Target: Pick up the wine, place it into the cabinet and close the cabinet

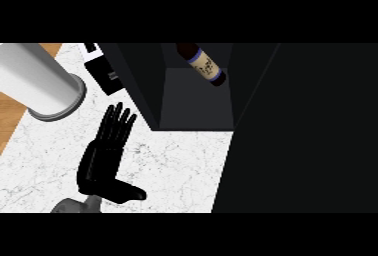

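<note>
Head view. Looks steeply down on a white counter (170, 165) veined with grey, which takes up the lower left and middle. Shows brown wood (9, 117) along the counter's left edge and again at the top left.

Places a tall white cylinder (37, 77) at the upper left, its grey-rimmed end near the counter's left edge. Sets a black box (103, 72) with pale patches just right of the cylinder, close against the cabinet's left wall.

Fills the top middle with the dark cabinet (196, 102), open, with its grey inside showing. Finds the wine (203, 64) within that opening, near the top: a dark bottle with 1 white label edged in blue, slanting across the view. Cannot tell what it rests on. Gives the whole right side to a broad black panel (295, 130) beside the opening; cannot tell whether door or wall.

Finds the left hand (103, 160) at the lower left over the counter, well apart from the wine. Holds nothing there: fingers straight and together, pointing up the view, thumb stuck out to the right. Shows a bit of grey forearm (74, 205) below it.
</note>
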Robot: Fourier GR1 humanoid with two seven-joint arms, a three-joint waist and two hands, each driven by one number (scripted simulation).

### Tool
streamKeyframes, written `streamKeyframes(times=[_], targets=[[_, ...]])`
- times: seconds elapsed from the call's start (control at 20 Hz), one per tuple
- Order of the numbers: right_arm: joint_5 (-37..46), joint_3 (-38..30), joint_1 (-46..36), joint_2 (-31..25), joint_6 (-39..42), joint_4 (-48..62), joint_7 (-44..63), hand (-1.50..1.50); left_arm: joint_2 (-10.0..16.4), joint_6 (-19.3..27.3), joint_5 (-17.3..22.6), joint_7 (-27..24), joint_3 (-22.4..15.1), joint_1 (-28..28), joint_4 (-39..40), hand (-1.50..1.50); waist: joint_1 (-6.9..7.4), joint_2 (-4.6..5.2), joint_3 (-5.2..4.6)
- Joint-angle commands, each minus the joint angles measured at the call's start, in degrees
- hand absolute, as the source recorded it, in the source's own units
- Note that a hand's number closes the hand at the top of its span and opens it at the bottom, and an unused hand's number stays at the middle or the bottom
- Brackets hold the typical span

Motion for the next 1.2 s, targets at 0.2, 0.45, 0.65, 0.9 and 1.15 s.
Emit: streamKeyframes(times=[0.2,0.45,0.65,0.9,1.15], targets=[[-5.22,5.15,0.42,-4.62,7.79,-12.59,4.36,1.50,7.51,-5.24,4.13,0.80,7.17,3.57,-3.29,-1.50,0.14,0.19,-0.05],[-1.42,9.02,0.49,-3.04,7.36,-11.67,3.71,1.50,11.61,-10.46,6.18,-0.80,11.76,7.47,-3.09,-1.50,-0.25,0.11,-0.04],[0.27,12.37,-4.71,1.59,6.35,-8.95,5.87,1.50,13.68,-10.88,8.47,2.01,14.46,7.29,-4.76,-1.50,0.30,0.20,-0.06],[0.50,14.09,-10.21,4.46,6.91,-7.15,11.08,1.50,15.16,-15.48,9.04,0.72,16.99,6.60,-0.87,-1.50,0.44,0.40,-0.13],[-0.36,14.75,-11.59,6.61,5.67,-9.50,12.69,1.50,15.65,-16.78,8.94,1.01,16.57,8.24,-1.46,-1.50,0.75,0.29,-0.28]])
